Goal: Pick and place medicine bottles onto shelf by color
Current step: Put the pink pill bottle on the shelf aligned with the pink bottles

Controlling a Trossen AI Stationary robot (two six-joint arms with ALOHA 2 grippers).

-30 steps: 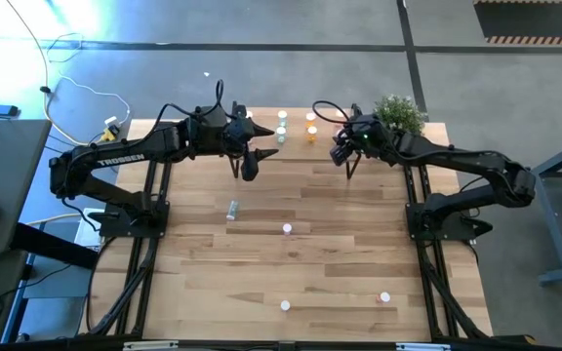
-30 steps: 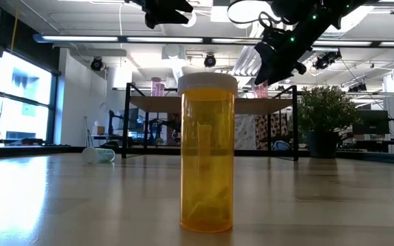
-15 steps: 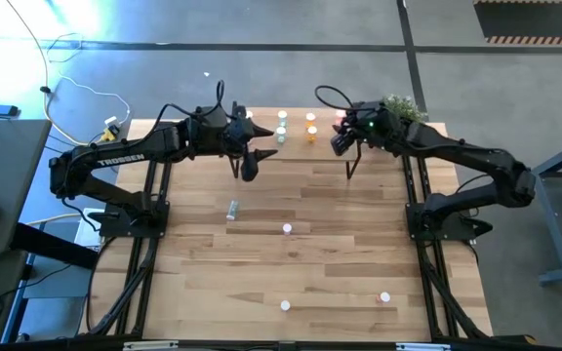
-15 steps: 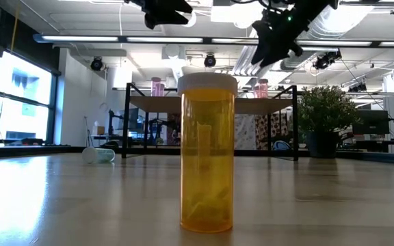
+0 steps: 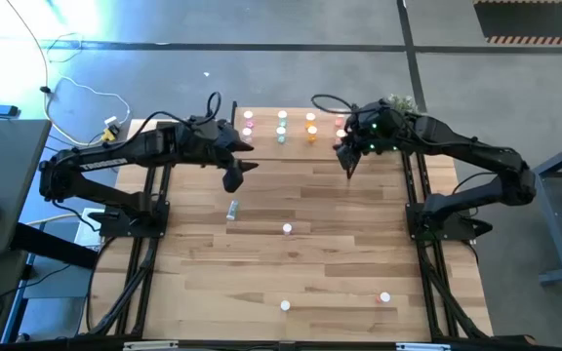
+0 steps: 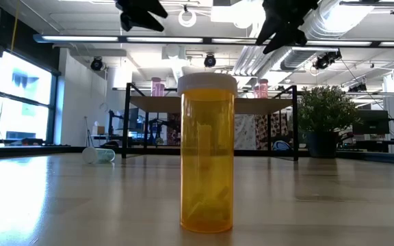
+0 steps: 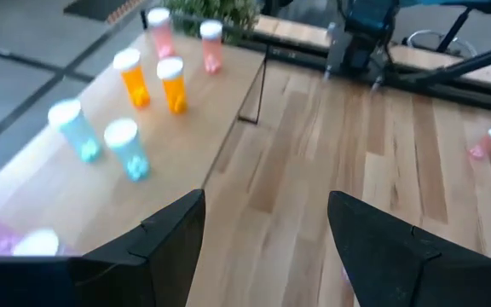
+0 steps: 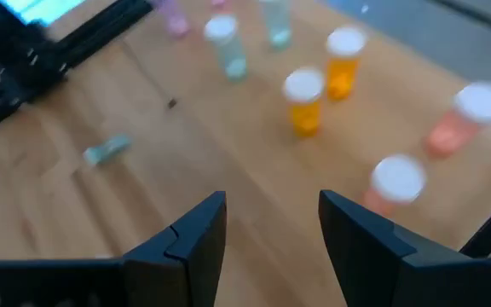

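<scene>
Beyond the right gripper's (image 8: 271,234) open jaws, orange bottles (image 8: 303,101).

Potted plant (image 6: 325,108) at the tabletop's (image 5: 310,244) far right corner, perhaps artificial

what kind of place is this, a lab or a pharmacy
Most likely a robotics lab or workshop, not a pharmacy: exposed ceiling ducts overhead, a bare grey concrete floor round the plank-patterned wooden table, and loose cables beside it.

White-capped medicine bottles (image 5: 296,127) stand upright in color pairs on the shelf (image 7: 75,200); one pale bottle (image 5: 232,209) lies toppled before it.
</scene>
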